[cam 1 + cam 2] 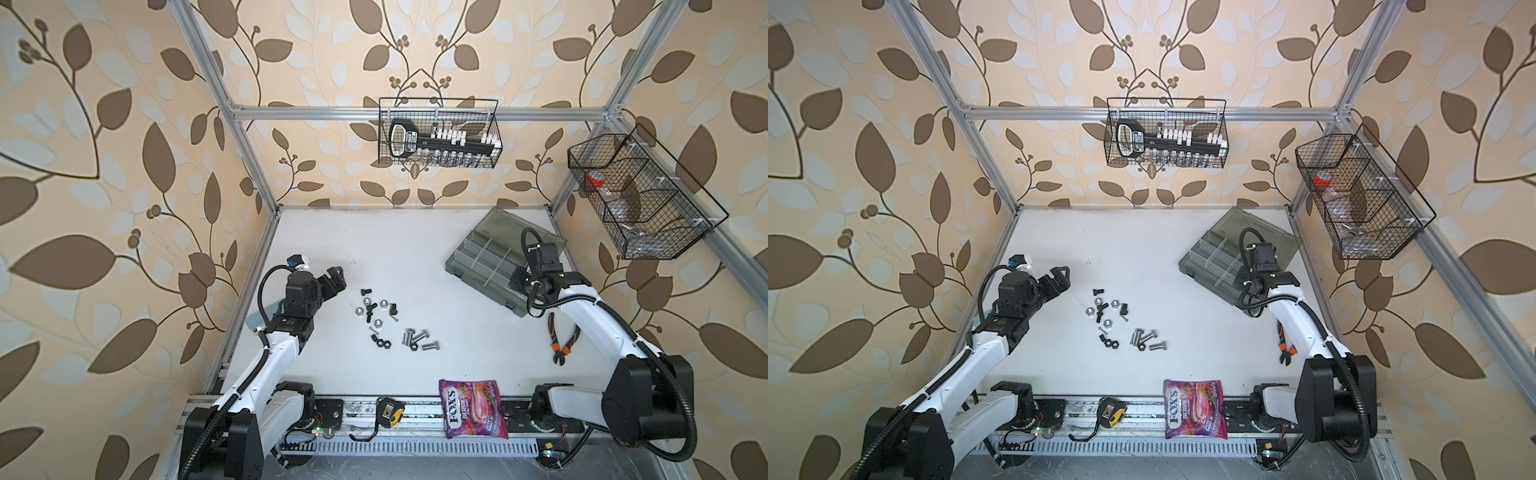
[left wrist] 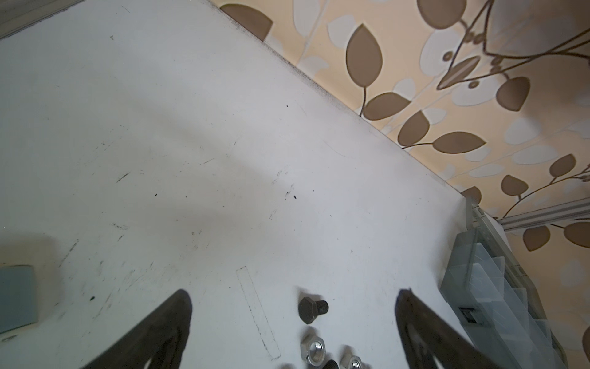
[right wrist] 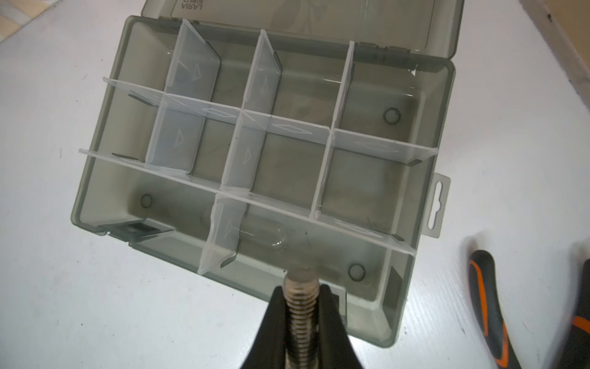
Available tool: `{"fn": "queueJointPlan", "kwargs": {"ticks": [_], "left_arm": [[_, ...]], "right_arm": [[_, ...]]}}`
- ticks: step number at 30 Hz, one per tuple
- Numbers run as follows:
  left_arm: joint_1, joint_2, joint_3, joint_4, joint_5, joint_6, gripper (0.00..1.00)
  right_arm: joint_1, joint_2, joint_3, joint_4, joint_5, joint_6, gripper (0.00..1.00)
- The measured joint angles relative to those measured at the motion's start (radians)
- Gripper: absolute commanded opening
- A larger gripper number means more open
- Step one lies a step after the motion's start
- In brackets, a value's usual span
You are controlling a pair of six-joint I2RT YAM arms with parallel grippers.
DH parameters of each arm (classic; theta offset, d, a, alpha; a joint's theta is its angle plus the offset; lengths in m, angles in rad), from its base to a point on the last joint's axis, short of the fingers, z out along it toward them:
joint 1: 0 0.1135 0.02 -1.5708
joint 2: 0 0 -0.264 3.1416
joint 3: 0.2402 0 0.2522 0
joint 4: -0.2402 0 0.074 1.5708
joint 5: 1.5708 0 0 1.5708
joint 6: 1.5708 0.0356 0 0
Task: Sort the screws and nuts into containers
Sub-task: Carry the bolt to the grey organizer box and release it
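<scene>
1. Silver screw (image 3: 301, 306): thick threaded shank, clamped between the jaws of the right gripper (image 3: 301, 289), which is closed on it. Its tip hangs just over the near wall of the organizer box (image 3: 102, 134), above the long front compartment. Not yet let go.
2. Organizer box: far right of the table (image 1: 374, 241), lid folded back. Every compartment that the right wrist view shows looks empty. Judged: nothing sorted so far.
3. Left gripper (image 2: 293, 293): jaws spread wide, holding nothing, poised over bare table just beside the loose hardware. From its wrist view, one black screw (image 2: 313, 310) lies on the table between the fingers, with silver nuts (image 2: 313, 348) close by.
4. Loose stock, mid-table, well apart from the box: a scatter of black screws, silver nuts and a thin screw (image 1: 374, 309); two black nuts (image 1: 380, 343) touching each other; a cluster of silver hex-head screws (image 1: 419, 338) just beside.
5. Progress, judged: one screw in transit, none delivered, all the rest left to carry over, with screws and nuts kept to separate compartments.
6. Outside the task: pliers (image 1: 561, 338) near the right arm, sweets bag (image 1: 473, 409) and tape measure (image 1: 388, 411) at the near edge.
</scene>
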Motion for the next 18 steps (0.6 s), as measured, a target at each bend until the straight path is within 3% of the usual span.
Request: {"fn": "queueJointPlan", "kwargs": {"ticks": [18], "left_arm": [[0.0,0.026,0.014,-0.033,-0.015,-0.007,0.99]], "right_arm": [[-0.016,0.098,-0.014,0.049,0.003,-0.042,0.0]]}}
